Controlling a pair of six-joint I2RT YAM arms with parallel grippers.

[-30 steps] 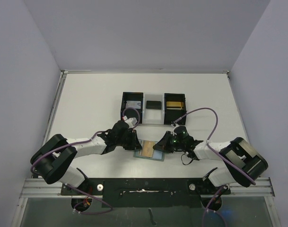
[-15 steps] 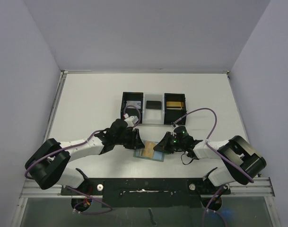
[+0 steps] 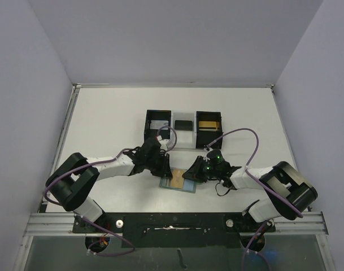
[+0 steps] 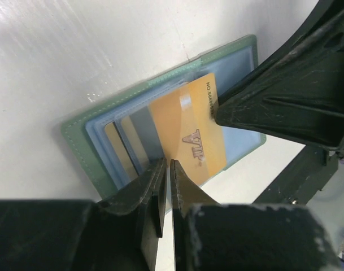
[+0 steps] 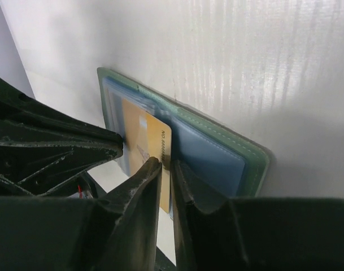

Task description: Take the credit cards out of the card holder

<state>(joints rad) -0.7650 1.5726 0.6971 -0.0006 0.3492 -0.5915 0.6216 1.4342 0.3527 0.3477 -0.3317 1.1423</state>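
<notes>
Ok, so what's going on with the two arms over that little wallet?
Both arms are working on the open card holder. A gold card sits partly pulled out of its pocket. The right gripper is nearly closed with that card's edge between its fingers. The left gripper, also nearly closed, is at the card's opposite edge; whether it grips is unclear.
</notes>
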